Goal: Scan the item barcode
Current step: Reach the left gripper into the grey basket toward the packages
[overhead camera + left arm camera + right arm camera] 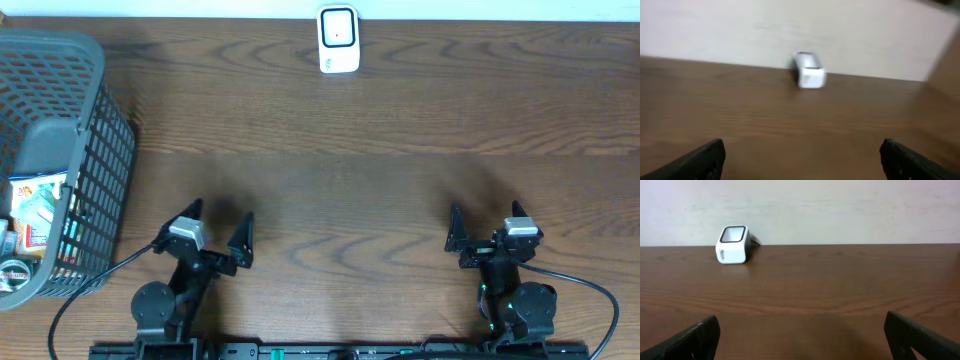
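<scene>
Gaping fully apart, the left hand (221,213) and right hand (486,211) each grip nothing.

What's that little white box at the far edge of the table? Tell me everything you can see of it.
It is the scanner: a small white box with rounded corners, plastic by its look. Its slanted top face carries a pale window in a dark frame, tilted toward the near side. A faint grey marking shows on its front. It stands upright on the wooden table, midway along the far edge, close to the pale wall. Something thin and dark sticks out behind it, perhaps a cable. Only the table touches it.
</scene>
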Robot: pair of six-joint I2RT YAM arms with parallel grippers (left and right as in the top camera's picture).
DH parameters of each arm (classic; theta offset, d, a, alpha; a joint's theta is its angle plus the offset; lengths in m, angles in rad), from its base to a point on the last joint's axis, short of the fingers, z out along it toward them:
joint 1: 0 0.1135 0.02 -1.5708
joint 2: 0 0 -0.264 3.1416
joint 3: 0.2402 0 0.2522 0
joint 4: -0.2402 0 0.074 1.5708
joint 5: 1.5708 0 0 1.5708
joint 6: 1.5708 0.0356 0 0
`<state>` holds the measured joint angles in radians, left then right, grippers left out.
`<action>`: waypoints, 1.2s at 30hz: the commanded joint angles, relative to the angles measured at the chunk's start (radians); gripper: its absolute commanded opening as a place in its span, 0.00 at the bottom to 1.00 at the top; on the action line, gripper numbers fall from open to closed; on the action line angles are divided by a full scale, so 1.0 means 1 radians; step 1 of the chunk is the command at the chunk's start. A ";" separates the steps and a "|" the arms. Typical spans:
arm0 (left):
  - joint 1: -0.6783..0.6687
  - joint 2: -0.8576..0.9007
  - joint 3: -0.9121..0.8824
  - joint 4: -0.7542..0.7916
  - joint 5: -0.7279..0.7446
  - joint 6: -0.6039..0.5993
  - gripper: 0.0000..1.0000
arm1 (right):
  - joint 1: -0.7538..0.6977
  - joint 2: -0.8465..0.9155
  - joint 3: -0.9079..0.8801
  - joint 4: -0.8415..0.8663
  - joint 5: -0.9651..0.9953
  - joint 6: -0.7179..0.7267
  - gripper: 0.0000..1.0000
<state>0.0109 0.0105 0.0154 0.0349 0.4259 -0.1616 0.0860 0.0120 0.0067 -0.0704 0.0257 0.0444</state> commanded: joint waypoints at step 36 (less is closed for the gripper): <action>0.122 0.755 1.056 0.194 0.023 0.011 0.98 | -0.009 -0.006 -0.001 -0.004 -0.002 0.010 0.99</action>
<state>0.0776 0.6762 0.9279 0.3405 0.5056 -0.1875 0.0860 0.0120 0.0067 -0.0704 0.0242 0.0444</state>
